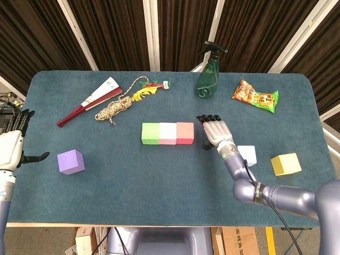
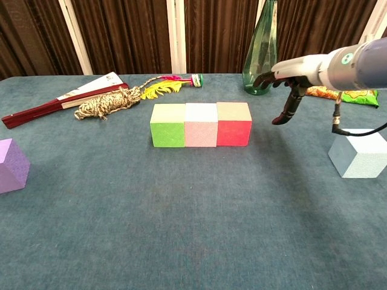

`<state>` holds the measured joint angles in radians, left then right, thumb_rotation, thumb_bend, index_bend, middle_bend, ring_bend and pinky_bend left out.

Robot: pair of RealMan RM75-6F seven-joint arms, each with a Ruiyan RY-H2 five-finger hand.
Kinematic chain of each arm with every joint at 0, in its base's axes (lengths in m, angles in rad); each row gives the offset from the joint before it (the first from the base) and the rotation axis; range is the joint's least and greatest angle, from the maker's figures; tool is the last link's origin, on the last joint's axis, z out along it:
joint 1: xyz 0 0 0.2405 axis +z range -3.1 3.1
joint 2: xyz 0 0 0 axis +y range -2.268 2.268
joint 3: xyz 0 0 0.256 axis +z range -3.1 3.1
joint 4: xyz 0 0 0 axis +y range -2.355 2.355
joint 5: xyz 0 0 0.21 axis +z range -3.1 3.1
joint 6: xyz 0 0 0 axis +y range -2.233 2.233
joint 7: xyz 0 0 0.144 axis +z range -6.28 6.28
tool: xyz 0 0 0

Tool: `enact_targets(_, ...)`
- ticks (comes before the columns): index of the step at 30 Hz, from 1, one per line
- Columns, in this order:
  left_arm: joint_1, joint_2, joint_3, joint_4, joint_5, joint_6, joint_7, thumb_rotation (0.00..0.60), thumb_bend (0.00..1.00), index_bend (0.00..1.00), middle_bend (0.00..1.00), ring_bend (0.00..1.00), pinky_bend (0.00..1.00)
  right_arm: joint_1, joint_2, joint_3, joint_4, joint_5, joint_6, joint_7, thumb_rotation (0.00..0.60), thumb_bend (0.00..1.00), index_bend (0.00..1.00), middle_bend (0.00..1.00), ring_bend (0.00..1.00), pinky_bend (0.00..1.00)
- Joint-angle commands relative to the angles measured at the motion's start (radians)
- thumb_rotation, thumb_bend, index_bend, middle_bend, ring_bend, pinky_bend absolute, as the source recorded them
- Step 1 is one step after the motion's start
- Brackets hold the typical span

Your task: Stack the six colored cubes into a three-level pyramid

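Three cubes stand side by side in a row at the table's middle: green (image 1: 150, 133), pink (image 1: 168, 133) and red (image 1: 185, 133). My right hand (image 1: 215, 133) hovers just right of the red cube (image 2: 233, 124), fingers spread and empty, a small gap between them. A light blue cube (image 1: 247, 155) lies behind that hand's wrist, and a yellow cube (image 1: 286, 164) sits further right. A purple cube (image 1: 70, 161) rests at the left. My left hand (image 1: 13, 146) is open beyond the table's left edge, left of the purple cube (image 2: 12, 165).
Along the back lie a folded fan (image 1: 90, 100), a coil of rope (image 1: 115, 108) with a yellow tassel (image 1: 146, 89), a green spray bottle (image 1: 208, 71) and a snack packet (image 1: 255, 96). The bottle (image 2: 261, 51) stands close behind my right hand (image 2: 289, 84).
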<state>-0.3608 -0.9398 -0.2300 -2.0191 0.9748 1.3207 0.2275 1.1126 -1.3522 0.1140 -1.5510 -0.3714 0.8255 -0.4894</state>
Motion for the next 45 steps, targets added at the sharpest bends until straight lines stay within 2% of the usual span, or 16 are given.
enact_targets(1,0.001,0.001,0.002,-0.002,0.004,-0.002,-0.001,0.6,0.13,0.0,0.0,0.01,0.08,-0.057,0.072,-0.013,-0.091,-0.05,0.075,0.024,0.6,0.3,0.0,0.09,0.0,0.0)
enact_targets(11,0.008,0.008,0.007,-0.04,0.052,0.018,-0.003,0.6,0.13,0.0,0.0,0.01,0.08,-0.217,0.216,-0.095,-0.248,-0.216,0.186,0.076,0.6,0.3,0.0,0.07,0.0,0.0)
enact_targets(17,0.009,0.006,0.014,-0.06,0.078,0.026,0.009,0.6,0.13,0.0,0.0,0.01,0.08,-0.295,0.245,-0.139,-0.274,-0.294,0.197,0.11,0.6,0.3,0.0,0.06,0.0,0.0)
enact_targets(26,0.011,0.001,0.021,-0.075,0.099,0.034,0.021,0.6,0.13,0.0,0.0,0.01,0.08,-0.351,0.197,-0.151,-0.194,-0.337,0.176,0.134,0.6,0.3,0.0,0.06,0.0,0.0)
enact_targets(37,0.013,0.002,0.019,-0.07,0.093,0.038,0.017,0.6,0.13,0.0,0.0,0.01,0.08,-0.367,0.124,-0.137,-0.061,-0.292,0.099,0.125,0.6,0.3,0.0,0.06,0.0,0.0)
enact_targets(40,0.013,0.002,0.018,-0.066,0.089,0.036,0.016,0.6,0.13,0.0,0.0,0.01,0.08,-0.371,0.105,-0.131,-0.032,-0.281,0.088,0.122,0.6,0.3,0.0,0.08,0.03,0.0)
enact_targets(42,0.013,0.001,0.018,-0.065,0.087,0.035,0.016,0.6,0.13,0.0,0.0,0.01,0.08,-0.373,0.096,-0.125,-0.017,-0.28,0.086,0.124,0.6,0.3,0.05,0.13,0.08,0.03)
enact_targets(45,0.012,0.001,0.017,-0.062,0.085,0.033,0.016,0.6,0.13,0.0,0.0,0.01,0.08,-0.38,0.081,-0.118,0.004,-0.286,0.085,0.127,0.6,0.3,0.22,0.25,0.22,0.27)
